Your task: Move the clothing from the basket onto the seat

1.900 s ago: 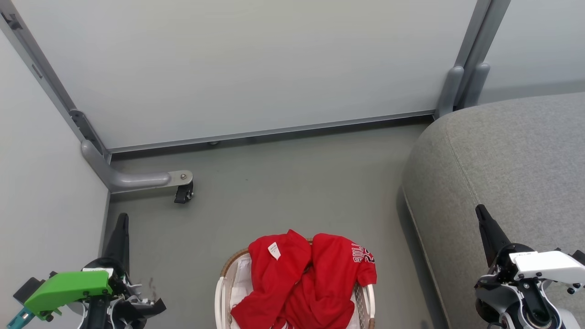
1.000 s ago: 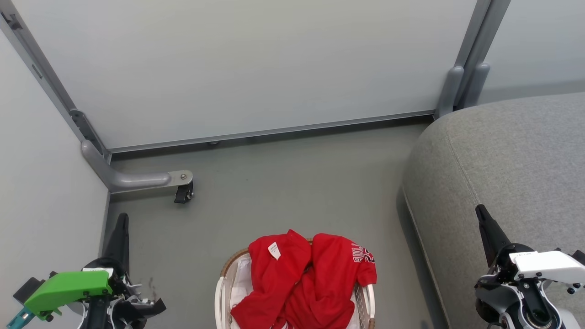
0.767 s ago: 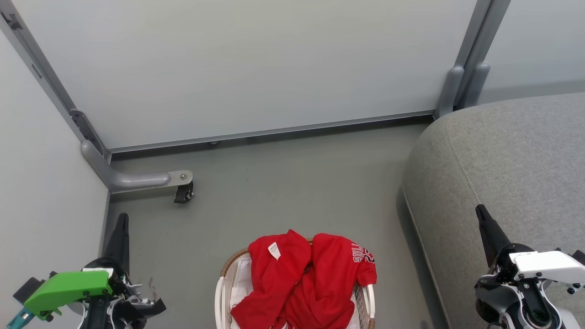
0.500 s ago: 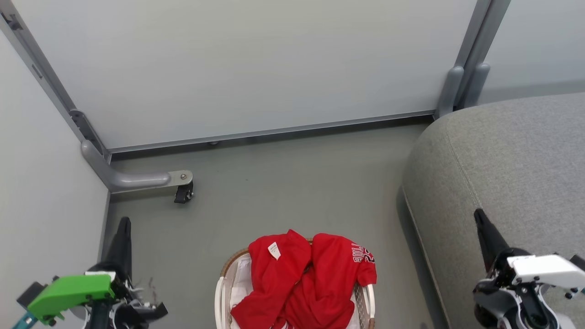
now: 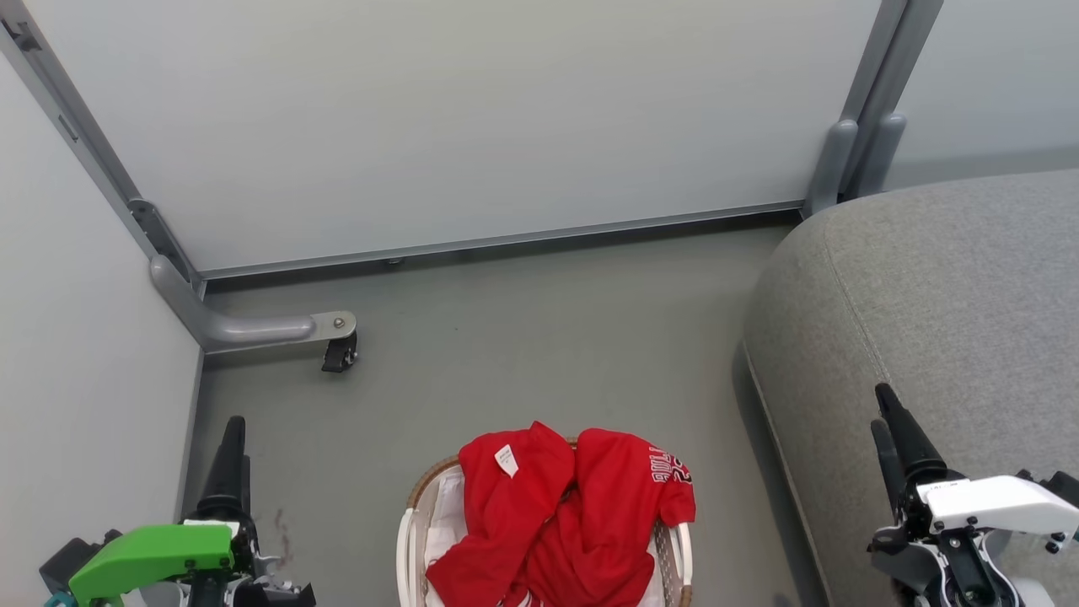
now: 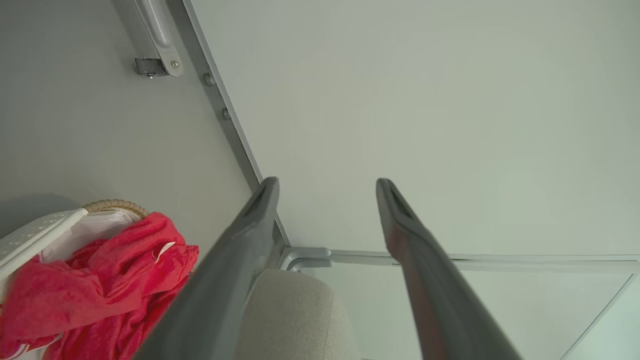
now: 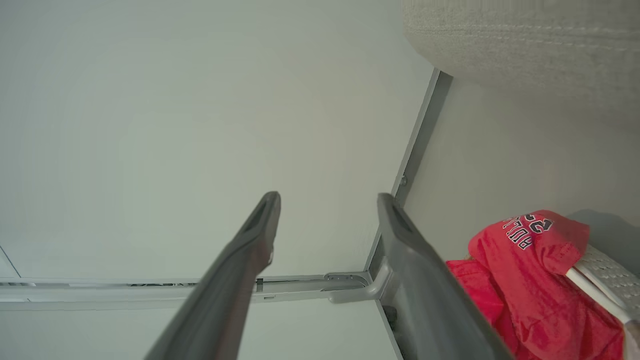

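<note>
Pale grey-framed partition panels (image 5: pixel 464 126), one on a castered foot (image 5: pixel 291 327), border the grey floor (image 5: pixel 539 337).

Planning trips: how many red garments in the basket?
2 discernible: a lettered T-shirt on top; a white-striped garment under it at the near edge of the basket. More may be hidden.

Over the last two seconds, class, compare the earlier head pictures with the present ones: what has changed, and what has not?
The fingers of the left gripper and of the right gripper, pressed together earlier, now stand apart. Both grippers also slid slightly down the head view. Neither took hold of anything. The red clothing lies unmoved in the basket, beside the grey seat.
</note>
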Robot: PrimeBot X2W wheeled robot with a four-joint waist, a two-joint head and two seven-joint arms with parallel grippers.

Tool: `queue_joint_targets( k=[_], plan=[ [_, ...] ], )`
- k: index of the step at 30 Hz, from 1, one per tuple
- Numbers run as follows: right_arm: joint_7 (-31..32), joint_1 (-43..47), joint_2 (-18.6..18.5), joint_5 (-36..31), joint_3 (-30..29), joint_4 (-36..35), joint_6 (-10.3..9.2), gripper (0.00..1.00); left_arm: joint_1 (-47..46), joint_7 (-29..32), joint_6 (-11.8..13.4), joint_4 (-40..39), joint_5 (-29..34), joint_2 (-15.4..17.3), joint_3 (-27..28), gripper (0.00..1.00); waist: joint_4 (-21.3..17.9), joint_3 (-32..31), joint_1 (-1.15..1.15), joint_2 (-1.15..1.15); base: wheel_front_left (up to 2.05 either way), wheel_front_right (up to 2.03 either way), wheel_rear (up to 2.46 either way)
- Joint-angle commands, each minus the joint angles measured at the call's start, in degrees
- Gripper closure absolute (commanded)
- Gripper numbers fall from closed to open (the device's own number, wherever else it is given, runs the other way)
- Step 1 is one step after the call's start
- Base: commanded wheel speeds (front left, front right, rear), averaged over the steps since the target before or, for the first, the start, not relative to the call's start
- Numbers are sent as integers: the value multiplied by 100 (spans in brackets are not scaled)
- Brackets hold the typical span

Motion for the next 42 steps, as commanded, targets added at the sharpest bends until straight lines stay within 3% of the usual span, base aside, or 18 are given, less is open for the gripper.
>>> queue_joint_targets(
  k=[1, 20, 42],
  plan=[
    [-79, -217, -72, -274, 12, -82, 0, 0, -245, -71, -18, -60, 308, 58, 1, 0, 4, 7, 0, 0, 0, 0, 0],
    [-529, -384, -256, -2420, 377, 54, 1, 0, -298, -524, 18, 252, 2765, 97, -242, 0, 21, -9, 0, 0, 0, 0, 0],
    [-948, -470, -372, -4219, 688, 175, 2, 0, -363, -944, 370, 436, 4797, 315, -995, 0, 38, -54, 0, 0, 0, 0, 0]
  ],
)
